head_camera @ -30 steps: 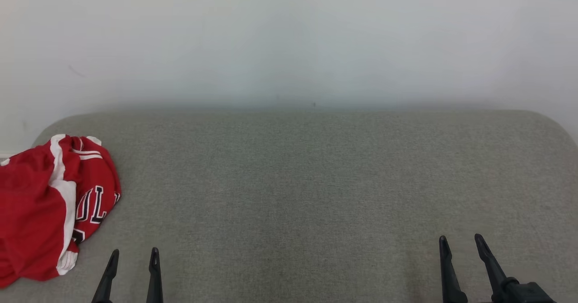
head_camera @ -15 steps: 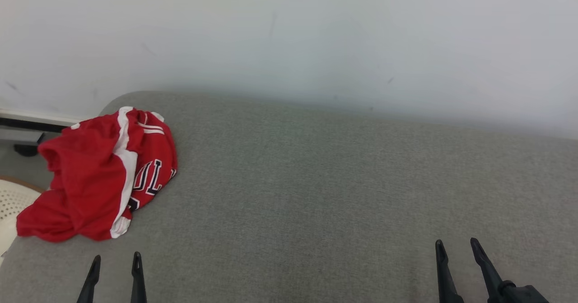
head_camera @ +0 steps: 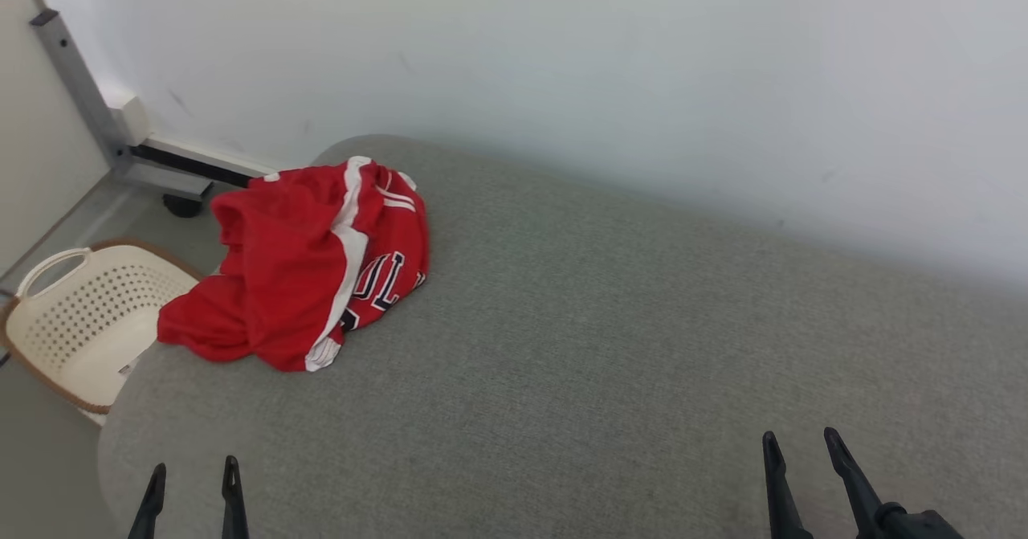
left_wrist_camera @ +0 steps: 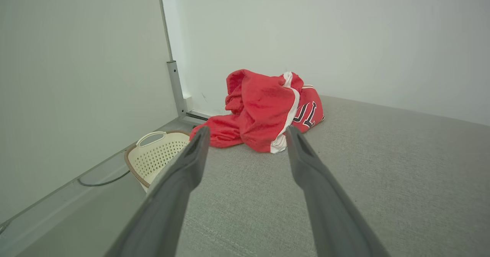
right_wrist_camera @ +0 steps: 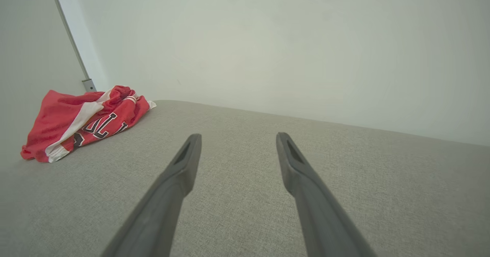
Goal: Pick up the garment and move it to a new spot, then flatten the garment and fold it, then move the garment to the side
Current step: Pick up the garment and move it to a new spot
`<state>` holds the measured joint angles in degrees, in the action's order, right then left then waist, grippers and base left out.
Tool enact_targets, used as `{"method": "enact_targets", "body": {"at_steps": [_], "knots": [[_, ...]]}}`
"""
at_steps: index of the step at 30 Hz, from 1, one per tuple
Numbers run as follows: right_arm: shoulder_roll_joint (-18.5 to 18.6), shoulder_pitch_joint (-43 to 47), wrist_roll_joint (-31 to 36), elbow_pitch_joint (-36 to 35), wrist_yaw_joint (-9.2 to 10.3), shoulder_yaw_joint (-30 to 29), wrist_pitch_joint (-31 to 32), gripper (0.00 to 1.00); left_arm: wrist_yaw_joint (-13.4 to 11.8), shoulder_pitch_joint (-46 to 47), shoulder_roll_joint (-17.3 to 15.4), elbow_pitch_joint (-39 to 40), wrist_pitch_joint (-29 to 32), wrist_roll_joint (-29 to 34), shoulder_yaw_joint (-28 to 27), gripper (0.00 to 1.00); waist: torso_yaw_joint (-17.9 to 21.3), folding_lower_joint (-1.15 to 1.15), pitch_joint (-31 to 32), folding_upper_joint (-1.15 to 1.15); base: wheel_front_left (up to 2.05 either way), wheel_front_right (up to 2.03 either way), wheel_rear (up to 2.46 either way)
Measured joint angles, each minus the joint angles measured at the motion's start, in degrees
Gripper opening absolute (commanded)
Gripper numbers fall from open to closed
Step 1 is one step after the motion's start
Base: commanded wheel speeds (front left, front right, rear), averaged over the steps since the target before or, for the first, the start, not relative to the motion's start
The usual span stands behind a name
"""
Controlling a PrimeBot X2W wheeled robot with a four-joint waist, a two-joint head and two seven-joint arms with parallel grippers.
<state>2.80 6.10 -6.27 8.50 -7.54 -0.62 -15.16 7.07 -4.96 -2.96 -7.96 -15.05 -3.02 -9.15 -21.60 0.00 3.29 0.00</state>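
The garment [head_camera: 309, 270] is a red jersey with white stripes and dark lettering, crumpled in a heap at the far left end of the grey fabric surface [head_camera: 610, 346]. It also lies ahead in the left wrist view as the garment [left_wrist_camera: 264, 109] and far left in the right wrist view as the garment [right_wrist_camera: 82, 121]. My left gripper [head_camera: 193, 471] stands open at the lower left, well short of the jersey, nothing between its fingers. My right gripper [head_camera: 799, 438] stands open at the lower right, far from the jersey, its jaws empty.
A cream perforated laundry basket [head_camera: 76, 318] stands on the floor just left of the surface's rounded end. A grey metal post [head_camera: 76, 81] and a dark rail run along the wall behind it. A pale wall [head_camera: 642, 81] backs the surface.
The head camera has turned left, so the jersey sits nearer the middle and the basket and post have come into view. Both grippers stay open; the jersey lies as before.
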Motion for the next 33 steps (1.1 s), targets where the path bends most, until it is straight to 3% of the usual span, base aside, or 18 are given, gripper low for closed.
{"method": "enact_targets", "body": {"at_steps": [4,15,33], "knots": [[0.03,0.28,-0.20,0.18,0.01,0.56,0.01,1.00,0.01,-0.08,0.01,-0.18,0.00,-0.03,-0.51,1.00,-3.01,0.00,0.13,0.00,0.00,0.00,0.00],[0.00,-2.06,0.43,1.22,0.00,2.64,0.01,1.00,-1.02,-0.90,0.02,1.56,0.00,-0.60,-2.12,1.00,-6.73,0.01,-1.59,0.00,0.00,0.00,0.00],[0.01,-1.47,0.65,0.87,0.00,2.13,0.00,1.00,-0.90,3.38,-1.13,-2.05,0.00,-2.16,-2.74,1.00,-5.23,0.01,-0.69,0.00,0.00,0.00,0.00]]}}
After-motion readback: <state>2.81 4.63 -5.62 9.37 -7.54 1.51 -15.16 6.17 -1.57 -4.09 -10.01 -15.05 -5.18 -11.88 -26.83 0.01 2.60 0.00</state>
